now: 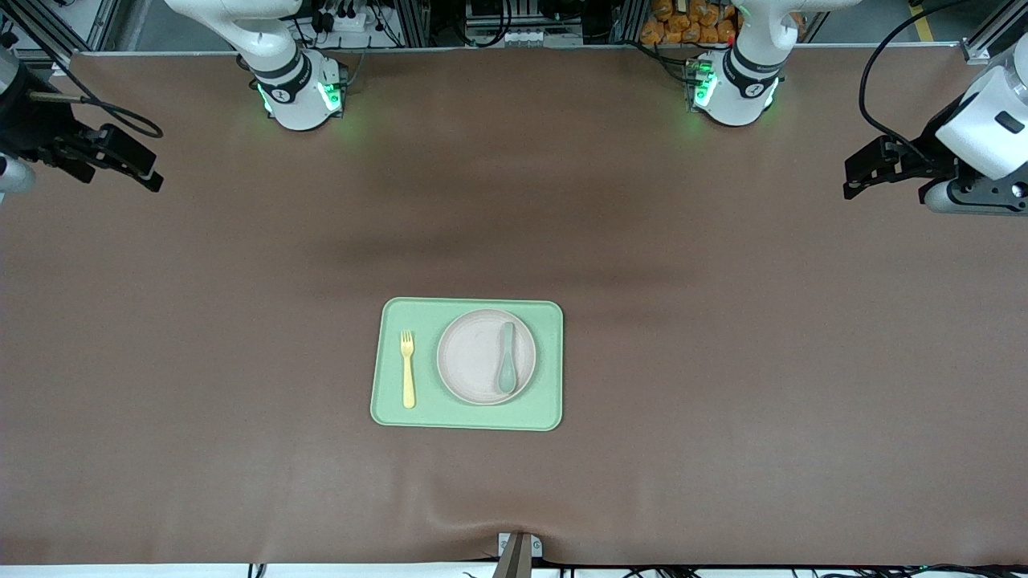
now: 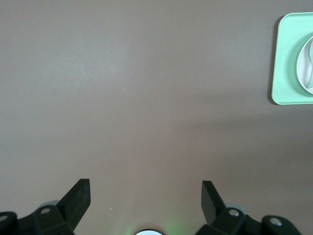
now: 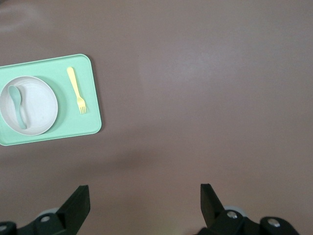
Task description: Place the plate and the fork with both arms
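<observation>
The pale round plate (image 1: 470,357) rests on a light-green tray (image 1: 474,417) in the middle of the table. The small yellow fork (image 1: 408,369) lies on the tray beside the plate, toward the right arm's end. My right gripper (image 1: 151,172) hovers open and empty over the right arm's end of the table. Its wrist view (image 3: 145,193) shows the plate (image 3: 39,105) and fork (image 3: 77,90) at a distance. My left gripper (image 1: 851,178) hovers open and empty over the left arm's end. Its wrist view (image 2: 145,188) catches only the plate's edge (image 2: 305,68).
A grey-green spoon (image 1: 507,357) lies on the plate. Brown mat (image 1: 723,361) covers the whole table around the tray. The two arm bases (image 1: 301,96) (image 1: 735,88) stand along the table's back edge. A small metal clamp (image 1: 518,550) sits at the front edge.
</observation>
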Controlling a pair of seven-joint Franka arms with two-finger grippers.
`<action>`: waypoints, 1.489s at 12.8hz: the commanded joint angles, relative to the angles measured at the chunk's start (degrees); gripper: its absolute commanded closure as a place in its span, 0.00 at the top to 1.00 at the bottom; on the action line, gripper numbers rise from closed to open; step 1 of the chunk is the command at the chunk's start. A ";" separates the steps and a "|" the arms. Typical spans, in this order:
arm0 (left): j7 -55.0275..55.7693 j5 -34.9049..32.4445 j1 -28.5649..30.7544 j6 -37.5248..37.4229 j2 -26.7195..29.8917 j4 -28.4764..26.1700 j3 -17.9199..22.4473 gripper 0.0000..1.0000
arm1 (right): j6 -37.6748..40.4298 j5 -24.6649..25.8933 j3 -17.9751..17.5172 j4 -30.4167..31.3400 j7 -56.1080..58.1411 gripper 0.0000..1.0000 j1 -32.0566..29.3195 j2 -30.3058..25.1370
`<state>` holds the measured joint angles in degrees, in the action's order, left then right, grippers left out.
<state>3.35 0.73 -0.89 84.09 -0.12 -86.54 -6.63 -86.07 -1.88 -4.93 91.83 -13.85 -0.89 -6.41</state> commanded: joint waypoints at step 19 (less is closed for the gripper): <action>-0.63 -0.91 0.45 0.55 0.30 0.41 -0.14 1.00 | -0.41 1.79 0.27 -5.17 7.69 1.00 -3.24 4.03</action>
<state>3.35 0.73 -0.80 84.37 -0.12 -86.49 -6.43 -87.51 -0.68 -4.00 88.03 -7.20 -3.34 -2.90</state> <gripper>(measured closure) 0.000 0.000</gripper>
